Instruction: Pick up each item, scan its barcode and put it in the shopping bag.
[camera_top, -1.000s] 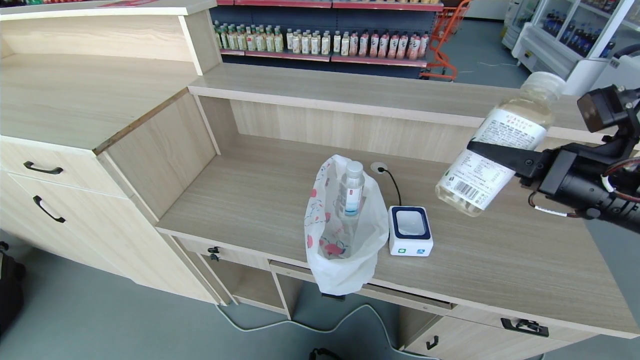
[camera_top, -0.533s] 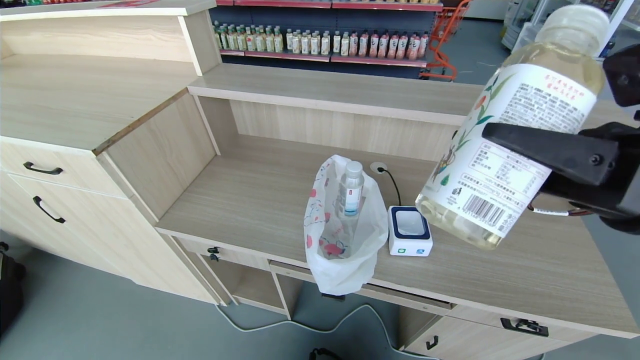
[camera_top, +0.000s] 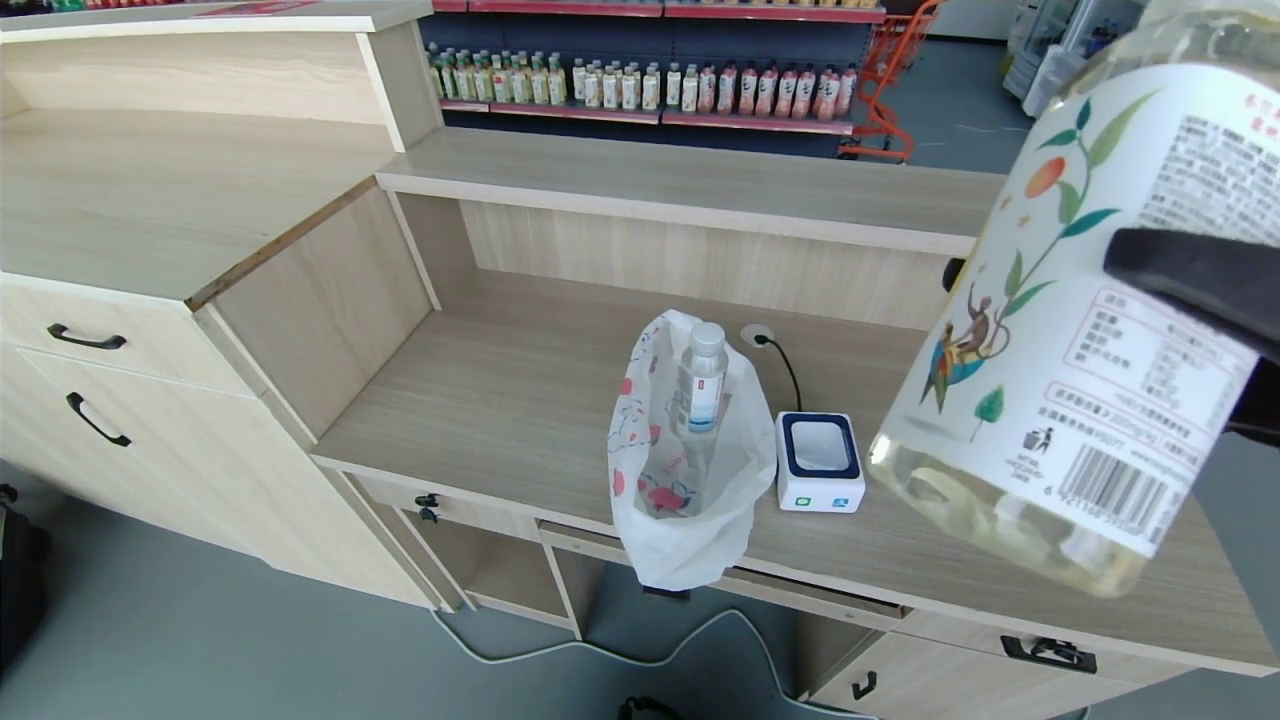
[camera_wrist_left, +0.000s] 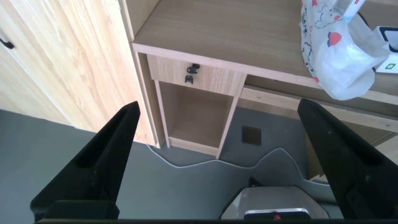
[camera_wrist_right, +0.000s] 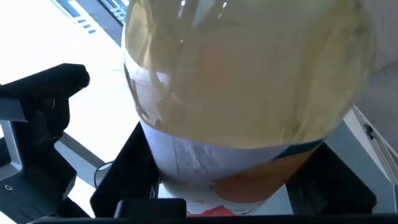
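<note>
While the right gripper (camera_top: 1070, 272) clamps the large bottle (camera_top: 1040, 340) tilted high above the counter's (camera_top: 520, 400) right end, well clear of the scanner (camera_top: 820, 462) and the shopping bag (camera_top: 690, 490) overhanging the front edge, the left gripper (camera_wrist_left: 219, 104) hangs spread wide below that edge, over the floor (camera_wrist_left: 93, 149)

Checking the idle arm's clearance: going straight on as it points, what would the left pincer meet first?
Likely the open cubby under the counter's drawer, or the grey floor before it; depth is unclear. Nothing nearer lies ahead of the open left pincer.
</note>
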